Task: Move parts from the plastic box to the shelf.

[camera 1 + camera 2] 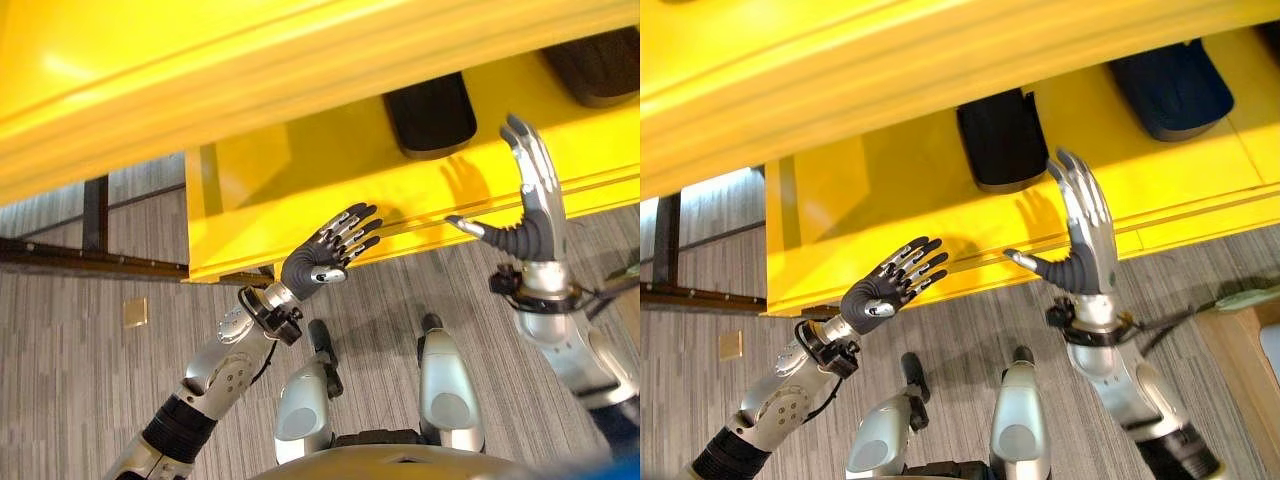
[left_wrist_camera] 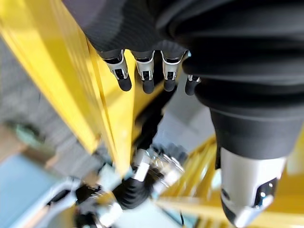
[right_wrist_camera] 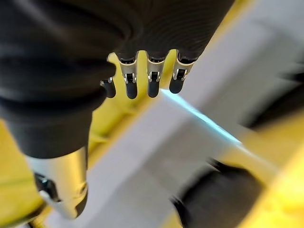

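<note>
Two dark parts (image 1: 1002, 138) (image 1: 1173, 88), seemingly pads, lie on the yellow shelf (image 1: 1160, 185); left hand (image 1: 325, 255) and right hand (image 1: 530, 205) spread fingers wide, empty.

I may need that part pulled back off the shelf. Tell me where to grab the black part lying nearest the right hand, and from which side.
Grip the black part across its rounded near end, by its two long sides. It lies flat on the yellow shelf with that end toward the front lip, so come in from the front, under the upper shelf. The open right hand is closest; the left hand is farther off.
</note>
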You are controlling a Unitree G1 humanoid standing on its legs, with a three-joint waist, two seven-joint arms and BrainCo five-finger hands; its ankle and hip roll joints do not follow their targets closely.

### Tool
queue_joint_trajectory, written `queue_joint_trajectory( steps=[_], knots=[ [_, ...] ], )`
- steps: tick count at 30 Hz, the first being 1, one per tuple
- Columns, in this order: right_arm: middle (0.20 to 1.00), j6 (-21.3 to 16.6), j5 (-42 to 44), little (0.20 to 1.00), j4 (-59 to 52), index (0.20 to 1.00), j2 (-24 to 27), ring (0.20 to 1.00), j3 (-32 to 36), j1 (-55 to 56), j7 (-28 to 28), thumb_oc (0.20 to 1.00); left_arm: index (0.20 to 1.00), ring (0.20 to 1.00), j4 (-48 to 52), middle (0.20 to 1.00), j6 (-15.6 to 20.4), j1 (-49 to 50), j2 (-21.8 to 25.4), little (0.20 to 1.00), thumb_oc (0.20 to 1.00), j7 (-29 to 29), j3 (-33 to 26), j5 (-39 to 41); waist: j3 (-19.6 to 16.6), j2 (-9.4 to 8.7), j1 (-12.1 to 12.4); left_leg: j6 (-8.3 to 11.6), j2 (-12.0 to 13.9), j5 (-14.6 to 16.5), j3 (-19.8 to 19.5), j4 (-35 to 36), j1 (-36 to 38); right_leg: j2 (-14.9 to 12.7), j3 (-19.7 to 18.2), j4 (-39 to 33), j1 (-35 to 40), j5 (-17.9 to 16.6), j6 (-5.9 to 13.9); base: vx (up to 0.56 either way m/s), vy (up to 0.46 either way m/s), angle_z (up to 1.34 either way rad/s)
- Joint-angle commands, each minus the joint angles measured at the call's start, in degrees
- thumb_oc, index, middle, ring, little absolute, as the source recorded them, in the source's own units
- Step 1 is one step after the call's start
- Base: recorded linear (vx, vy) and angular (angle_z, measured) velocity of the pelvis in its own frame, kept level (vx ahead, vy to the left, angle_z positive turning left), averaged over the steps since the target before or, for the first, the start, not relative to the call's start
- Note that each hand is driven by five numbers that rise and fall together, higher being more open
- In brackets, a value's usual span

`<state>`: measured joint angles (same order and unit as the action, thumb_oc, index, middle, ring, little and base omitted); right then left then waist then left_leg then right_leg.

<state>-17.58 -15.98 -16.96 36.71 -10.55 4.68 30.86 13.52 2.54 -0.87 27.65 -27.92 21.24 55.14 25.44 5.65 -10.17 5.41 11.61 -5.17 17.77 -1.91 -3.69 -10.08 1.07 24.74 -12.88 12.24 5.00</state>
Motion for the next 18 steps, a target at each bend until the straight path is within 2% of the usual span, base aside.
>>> queue_joint_trajectory(
  steps=[1,2,4,6,8,11,13,14,16,17,18],
  knots=[
    [1.0,-6.27,13.42,1.0,-0.49,1.0,1.31,1.0,0.45,-1.36,-10.03,1.0,1.0,1.0,2.28,1.0,1.71,2.23,2.73,1.0,1.0,-10.44,0.57,-0.21,-4.53,-2.86,-1.75,-1.08,3.41,5.66,2.72,-4.89,3.61,-2.55,4.41,-4.36,3.98,-3.53,0.99,0.12,0.193,-0.36],
    [1.0,-5.92,15.35,1.0,0.1,1.0,1.74,1.0,0.39,-0.62,-11.48,1.0,1.0,1.0,1.79,1.0,1.63,2.52,3.24,1.0,1.0,-11.55,1.07,-1.73,-4.93,-2.96,-2.12,-1.27,3.2,5.78,3.36,-4.73,4.06,-2.72,4.39,-5.07,4.56,-3.87,1.2,0.17,0.306,-0.31],
    [1.0,-1.74,24.09,1.0,1.87,1.0,2.29,1.0,0.78,0.94,-12.61,1.0,1.0,1.0,0.13,1.0,2.7,2.42,5.57,1.0,1.0,-13.22,3.65,-8.83,-5.99,-3.36,-3.13,-1.95,2.58,6.55,5.06,-4.92,5.06,-3.12,4.42,-6.46,5.92,-4.68,2.01,0.12,0.286,-0.25],
    [1.0,-0.63,29.87,1.0,3.84,1.0,1.36,1.0,1.19,0.9,-12.98,1.0,1.0,1.0,-0.57,1.0,2.48,1.79,7.03,1.0,1.0,-14.8,5.42,-10.34,-6.37,-3.61,-3.54,-2.44,2.14,7.25,6.04,-5.71,5.33,-3.61,4.59,-6.9,6.63,-5.1,2.56,0.11,0.22,-0.19],
    [1.0,0.64,31.15,1.0,4.42,1.0,0.24,1.0,1.65,0.94,-12.5,1.0,1.0,1.0,-0.97,1.0,2.09,1.03,7.65,1.0,1.0,-16.24,6.66,-10.21,-6.67,-4.03,-4.08,-2.46,1.6,8.77,6.52,-6.72,5.88,-4.63,4.85,-6.89,7.63,-4.49,3.6,0.1,0.201,-0.18],
    [1.0,5.68,29.1,1.0,5.41,1.0,-2.07,1.0,2.27,0.32,-12.14,1.0,1.0,1.0,-1.67,1.0,-0.67,-2.42,7.81,1.0,1.0,-17.6,8.91,-11.19,-6.48,-4.61,-5.01,-3.68,1.66,10.31,9.46,-9.28,5.62,-6.26,5.2,-7.99,8.2,-6.25,4.8,-0.01,0.298,-0.23],
    [1.0,6.74,26.53,1.0,6.4,1.0,-2.99,1.0,2.63,0.55,-10.73,1.0,1.0,1.0,-2.54,1.0,-0.78,-4.02,7.58,1.0,1.0,-18.2,9.7,-10.93,-6.2,-4.87,-5.55,-4.25,1.28,10.82,10.82,-9.78,5.67,-6.93,4.76,-8.43,8.0,-7.48,5.27,-0.05,0.225,-0.32],
    [1.0,7.0,19.67,1.0,7.37,1.0,-3.5,1.0,3.56,1.01,-6.49,1.0,1.0,1.0,-3.1,1.0,-0.73,-5.11,7.42,1.0,1.0,-19.26,10.23,-9.37,-6.05,-5.17,-6.09,-4.75,0.78,11.37,12.27,-10.09,5.74,-7.72,4.79,-9.61,8.07,-9.23,5.66,-0.04,0.182,-0.35],
    [1.0,8.11,18.51,1.0,7.51,1.0,-3.2,1.0,3.61,0.24,-7.35,1.0,1.0,1.0,-3.68,1.0,-1.6,-5.52,5.65,1.0,1.0,-15.81,10.1,-6.96,-5.97,-5.64,-6.15,-5.12,0.37,11.79,15.49,-9.26,7.18,-8.77,7.33,-12.38,7.97,-13.34,6.41,-0.02,0.161,-0.59],
    [1.0,8.69,18.21,1.0,7.57,1.0,-4.13,1.0,2.48,-1.09,-9.24,1.0,1.0,1.0,-5.53,1.0,-0.89,-4.82,3.87,1.0,1.0,-13.11,10.15,-9.78,-5.82,-5.92,-5.41,-5.27,0.25,12.31,17.97,-8.65,8.62,-9.41,10.39,-11.92,6.97,-15.5,6.87,-0.03,0.051,-0.97],
    [1.0,9.03,18.44,1.0,7.63,1.0,-4.64,1.0,1.83,-1.95,-9.87,1.0,1.0,1.0,-6.85,1.0,-0.12,-3.68,3.29,1.0,1.0,-12.31,10.2,-11.87,-5.79,-5.98,-4.88,-5.4,0.3,12.29,19.12,-8.19,9.2,-9.3,12.18,-10.48,6.41,-15.81,7.01,-0.05,-0.004,-1.22]
  ],
)
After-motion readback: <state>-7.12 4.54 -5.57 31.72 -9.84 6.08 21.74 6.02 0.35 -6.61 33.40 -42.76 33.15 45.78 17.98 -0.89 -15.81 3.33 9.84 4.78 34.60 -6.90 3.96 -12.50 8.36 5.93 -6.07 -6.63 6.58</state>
